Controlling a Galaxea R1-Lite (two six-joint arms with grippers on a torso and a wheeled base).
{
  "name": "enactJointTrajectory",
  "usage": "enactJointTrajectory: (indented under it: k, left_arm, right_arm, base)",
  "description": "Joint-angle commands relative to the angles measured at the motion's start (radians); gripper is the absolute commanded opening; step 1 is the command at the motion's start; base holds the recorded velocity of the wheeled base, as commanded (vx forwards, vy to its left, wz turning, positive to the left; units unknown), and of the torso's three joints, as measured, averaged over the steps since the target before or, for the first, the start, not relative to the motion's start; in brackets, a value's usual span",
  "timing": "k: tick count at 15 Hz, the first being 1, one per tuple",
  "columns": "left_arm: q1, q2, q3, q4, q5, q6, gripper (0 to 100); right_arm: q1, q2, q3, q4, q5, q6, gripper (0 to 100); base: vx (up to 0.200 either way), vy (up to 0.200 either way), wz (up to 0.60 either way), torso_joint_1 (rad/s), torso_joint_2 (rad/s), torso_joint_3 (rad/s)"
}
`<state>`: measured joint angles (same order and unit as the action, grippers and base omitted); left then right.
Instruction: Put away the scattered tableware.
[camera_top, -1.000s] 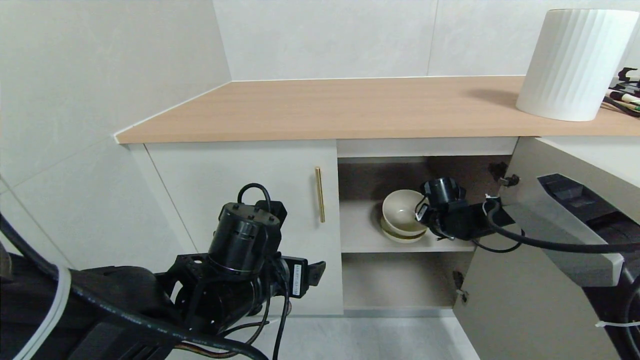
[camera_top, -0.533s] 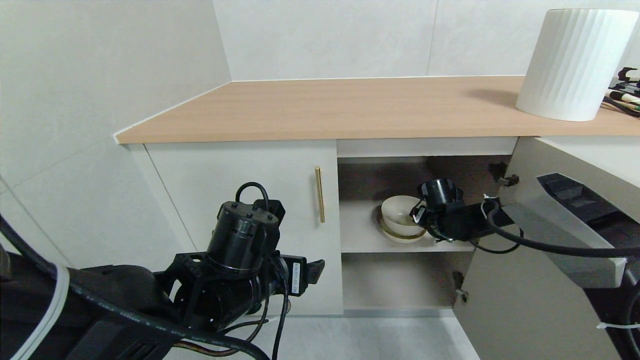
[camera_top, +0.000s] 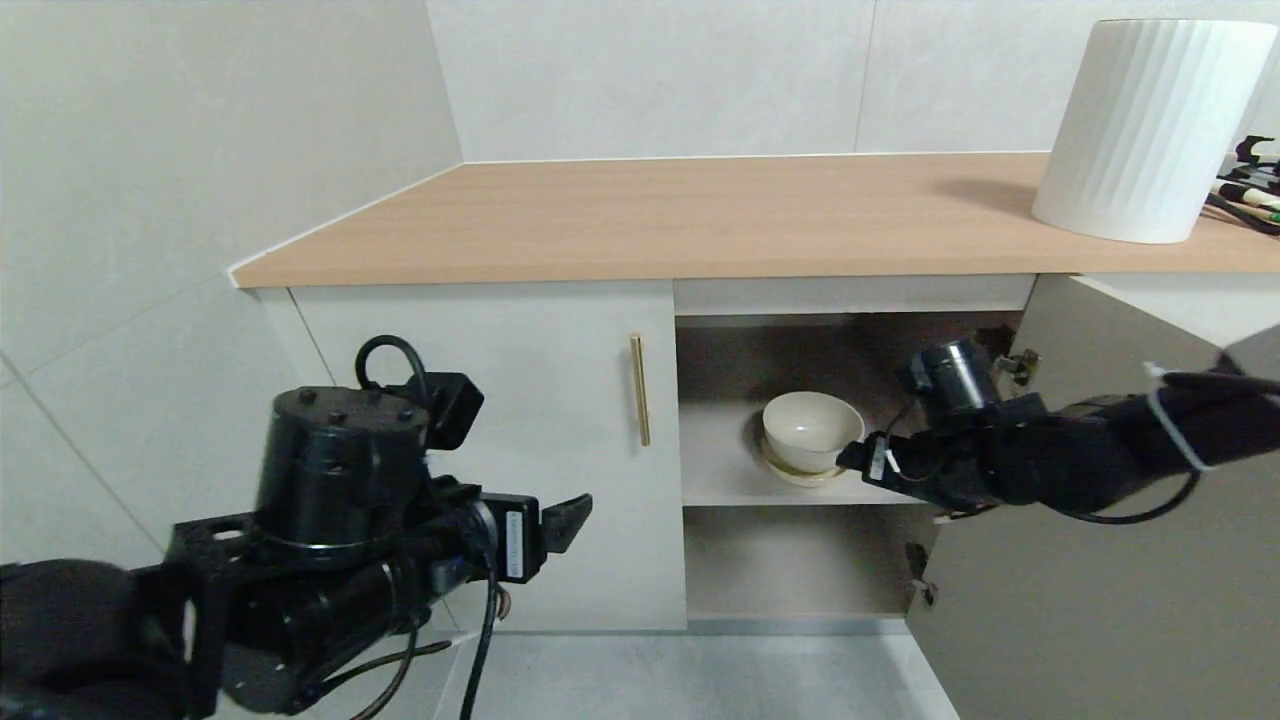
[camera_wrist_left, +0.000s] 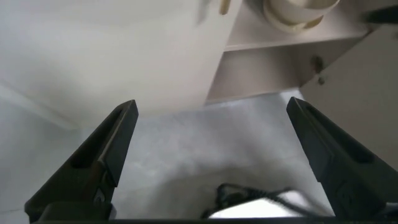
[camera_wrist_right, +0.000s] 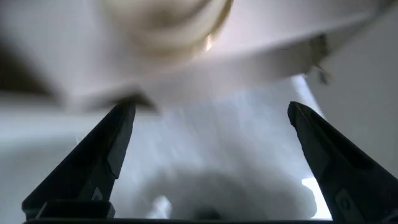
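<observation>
Bowl (camera_top: 812, 428), cream and upright, sits nested on a shallow dish (camera_top: 800, 472) on the upper shelf (camera_top: 720, 470) of the open cabinet compartment, under the wooden counter (camera_top: 650, 220). From the gold handle (camera_top: 640, 390) of the closed door (camera_top: 480, 400), the bowl lies at 3 o'clock, near the shelf's front edge.

The right hand (camera_top: 853, 458) is at the bowl's 4 o'clock, just beside the dish rim at the front of the shelf. Whether it touches the dish cannot be told from the head view. In the right wrist view its two fingers (camera_wrist_right: 99, 162) stand wide apart with nothing between them, and the bowl lies beyond their tips, past the shelf edge.

The left hand (camera_top: 565, 512) hangs low in front of the closed door, at the handle's 7 o'clock and well apart from the bowl. Its fingers (camera_wrist_left: 93, 162) are spread and hold nothing. Grey floor (camera_wrist_left: 205, 137) shows between them, with the bowl and dish far off.

The open door (camera_top: 1080, 580) of the compartment stands swung out at the bowl's 4 o'clock, and the right arm lies across in front of it. On the counter, at the bowl's 1 o'clock, stands a tall white ribbed container (camera_top: 1150, 130), with a few pens and cables (camera_top: 1250, 190) just beside it at its 3 o'clock.
</observation>
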<state>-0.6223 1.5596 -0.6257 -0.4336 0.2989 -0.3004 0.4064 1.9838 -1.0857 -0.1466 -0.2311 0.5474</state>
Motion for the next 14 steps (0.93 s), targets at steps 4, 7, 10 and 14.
enactJointTrajectory:
  k: [4,7,10,14]
  left_arm:
    - [0.078,-0.294,0.143,0.036,-0.001,0.040,100]
    - [0.102,-0.297,0.147,0.042,-0.007,0.038,100]
    - [0.102,-0.268,0.146,0.038,-0.006,0.038,100]
    - [0.101,-0.266,0.152,0.041,-0.009,0.037,100]
  right_arm:
    - [0.114,-0.560,0.454,0.027,0.056,-0.162,100]
    - [0.138,-0.582,0.498,0.062,0.072,-0.159,100]
    - [0.155,-0.599,0.526,0.064,0.073,-0.164,100]
    - [0.180,-0.597,0.524,0.064,0.067,-0.164,100]
  base:
    - [0.000,0.000,0.00,0.000,0.00,0.000]
    - [0.000,0.000,0.00,0.000,0.00,0.000]
    - [-0.133,0.000,0.00,0.003,0.00,0.000]
    - [-0.200,0.000,0.00,0.001,0.00,0.005]
